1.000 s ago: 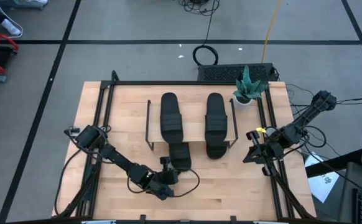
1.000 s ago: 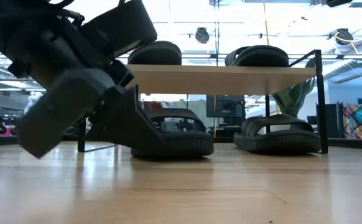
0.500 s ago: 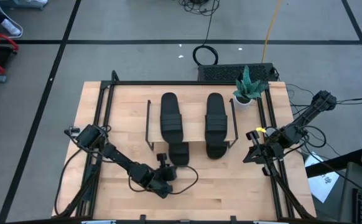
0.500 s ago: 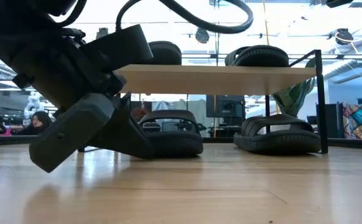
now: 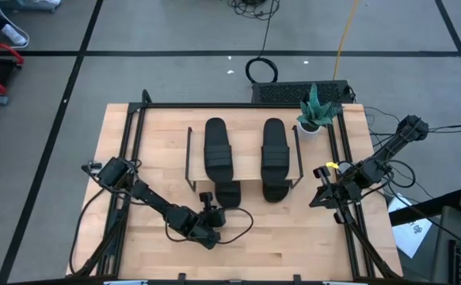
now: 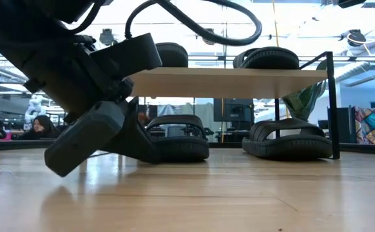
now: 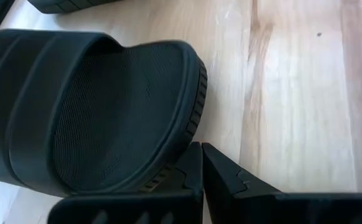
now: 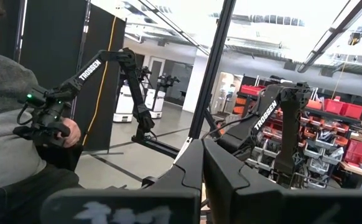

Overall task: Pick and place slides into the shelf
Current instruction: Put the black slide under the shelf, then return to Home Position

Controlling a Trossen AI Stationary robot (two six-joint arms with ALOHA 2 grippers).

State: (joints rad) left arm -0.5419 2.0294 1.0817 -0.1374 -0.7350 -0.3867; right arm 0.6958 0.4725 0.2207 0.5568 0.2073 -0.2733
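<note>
We see two slides (image 5: 217,148) atop the shelf (image 5: 294,162), two beneath — the left end effector (image 5: 207,207), clenched empty, nudges the last one (image 5: 229,194) in; right end effector (image 5: 321,196) clenched, idle.

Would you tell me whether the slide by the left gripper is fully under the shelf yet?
Not fully: the slide still sticks out from under the shelf, with the shut left gripper at its toe end.

Robotics lab: spare arms (image 8: 116,68), red bins (image 8: 349,112).
</note>
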